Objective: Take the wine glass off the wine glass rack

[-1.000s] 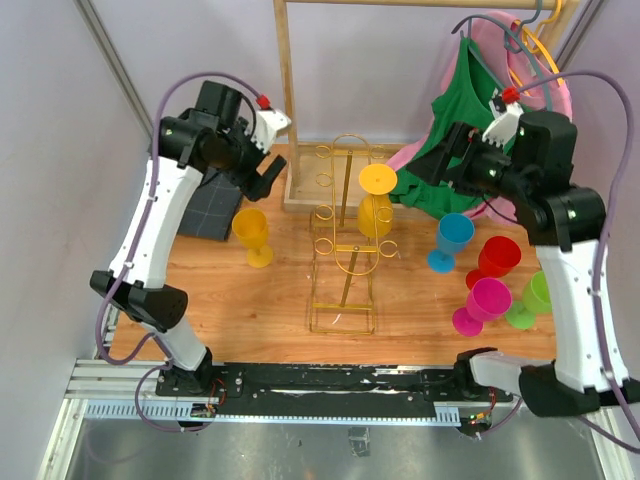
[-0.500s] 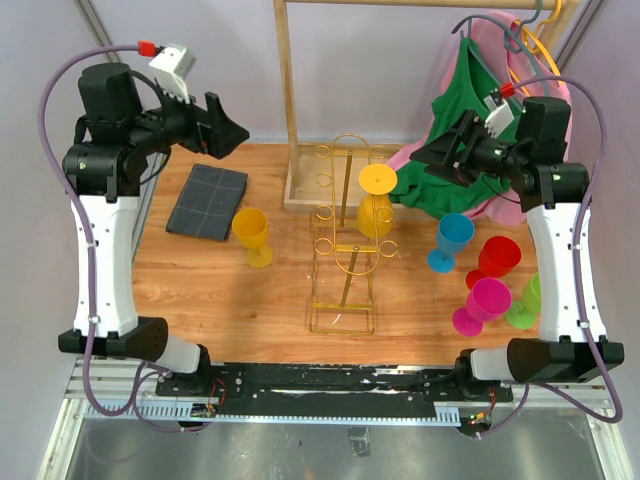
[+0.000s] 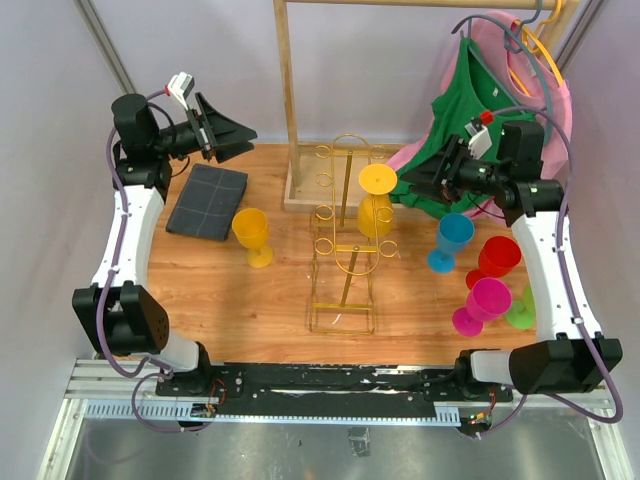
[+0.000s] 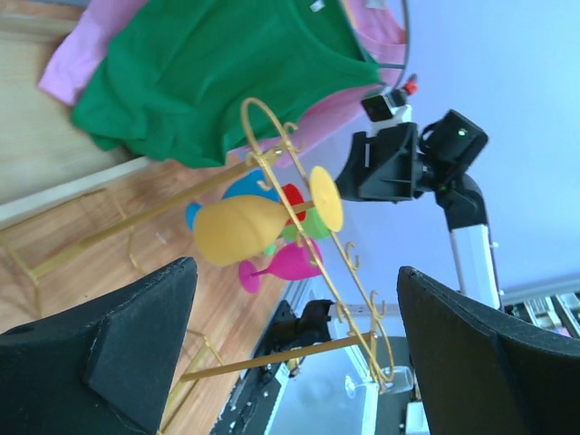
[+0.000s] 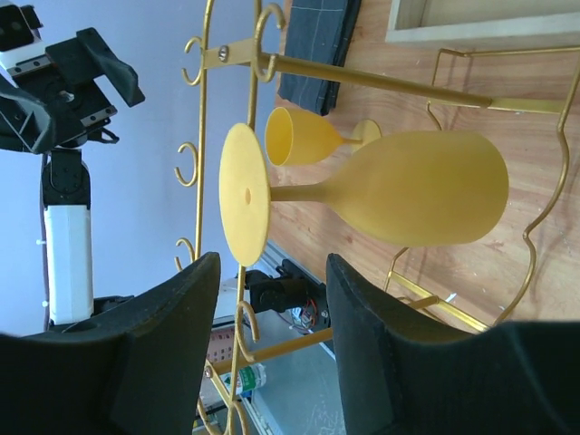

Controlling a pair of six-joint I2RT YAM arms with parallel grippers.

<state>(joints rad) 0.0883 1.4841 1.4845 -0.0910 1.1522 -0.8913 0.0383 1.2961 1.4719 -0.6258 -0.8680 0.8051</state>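
Note:
The gold wire wine glass rack [image 3: 345, 262] stands mid-table. A yellow wine glass [image 3: 375, 207] hangs upside down on it, foot uppermost. My right gripper [image 3: 418, 180] hovers just right of that glass, apart from it. In the right wrist view the glass [image 5: 408, 199] lies ahead of the gripper [image 5: 272, 349], whose jaws stand partly apart with nothing between them. My left gripper [image 3: 236, 133] is raised at the back left, open wide and empty. From the left wrist view the gripper [image 4: 294, 358] faces the glass [image 4: 240, 231] and rack [image 4: 358, 290] from a distance.
A second yellow glass [image 3: 252, 236] stands on the table left of the rack, beside a dark folded cloth [image 3: 207, 200]. Blue [image 3: 450, 240], red [image 3: 497, 258], magenta [image 3: 482, 303] and green [image 3: 530, 297] glasses stand at the right. A wooden clothes rail [image 3: 289, 110] with a green garment [image 3: 465, 105] stands behind.
My left arm has lifted up and back away from the table, and its jaws have widened. My right gripper has come down slightly and turned toward the hanging glass, its jaws narrowing.

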